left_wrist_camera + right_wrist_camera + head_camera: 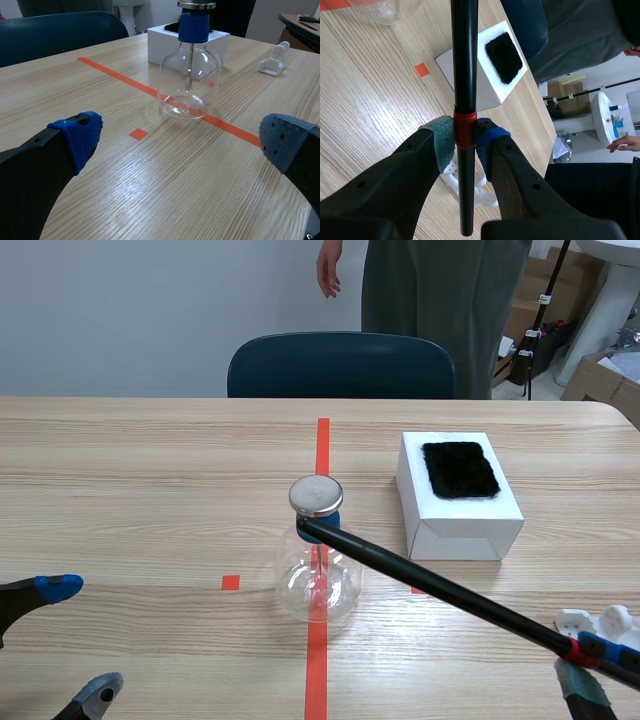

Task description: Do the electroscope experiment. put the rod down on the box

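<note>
A long black rod (440, 589) with a red band runs from my right gripper (585, 665) up to the electroscope, its tip held in the air near the metal disc (316, 495). In the right wrist view my right gripper (465, 142) is shut on the rod (465, 65) at the red band. The electroscope is a clear glass flask (318, 585) with a blue stopper, standing on the red tape line. A white box (458, 498) with a black fur patch (459, 469) sits to its right. My left gripper (60, 640) stands open at the near left, with the flask (188, 82) ahead of it.
A small white plastic stand (600, 622) lies by my right gripper. A dark blue chair (340, 366) stands at the table's far edge, with a person (440, 290) behind it. Cardboard boxes stand at the back right.
</note>
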